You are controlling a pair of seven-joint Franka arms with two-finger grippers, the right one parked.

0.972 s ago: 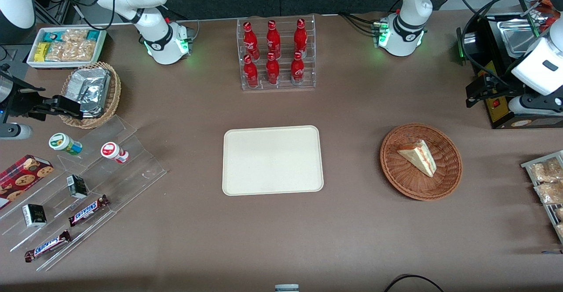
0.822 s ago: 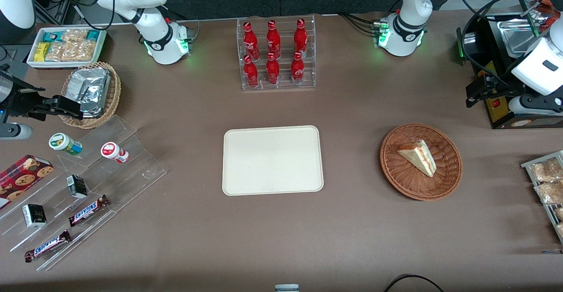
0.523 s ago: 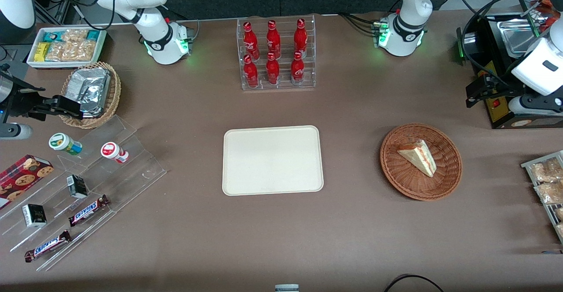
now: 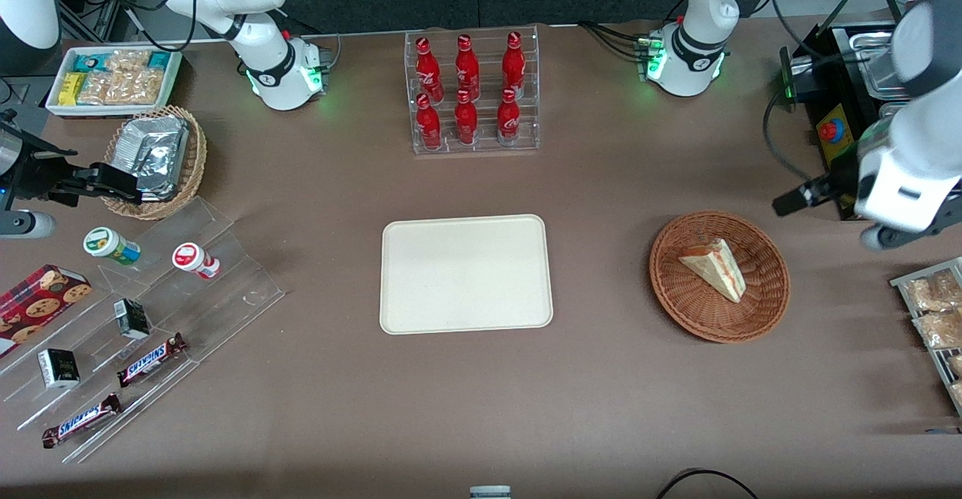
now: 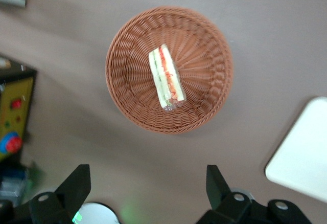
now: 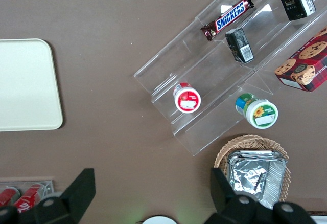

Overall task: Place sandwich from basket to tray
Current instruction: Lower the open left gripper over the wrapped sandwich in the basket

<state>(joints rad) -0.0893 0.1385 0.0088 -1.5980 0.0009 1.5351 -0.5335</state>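
Vs 0.5 s ago: left arm has swung out from its spot over the black box at the table edge and now sits closer to the front camera, wrist body blurred, just beside the basket on the working arm's end. Sandwich, basket, tray unchanged.

Claw (image 5: 148, 183) hangs high above the table (image 4: 601, 409), pointing down, fingers (image 5: 76, 183) spread wide, gripping nothing. In the front view the claw (image 4: 797, 198) shows only as a dark tip poking out of the white wrist; spread not readable there.

Near to far from the front camera: sandwich (image 4: 714, 266) lies in the red-brown wicker basket (image 4: 676, 303), below the claw and a little nearer the camera, well apart from the fingers. Wrist view shows the sandwich (image 5: 166, 78) on its side, red and green filling edge up, roughly mid-basket (image 5: 204, 101). Cream tray (image 4: 466, 273) sits bare, away from the claw toward the parked arm's end, past the basket; one corner of the tray (image 5: 304, 152) shows in the wrist view. Black box with red button (image 4: 830, 134) is farther from the camera than the claw. Rack of red bottles (image 4: 470, 93) farthest.
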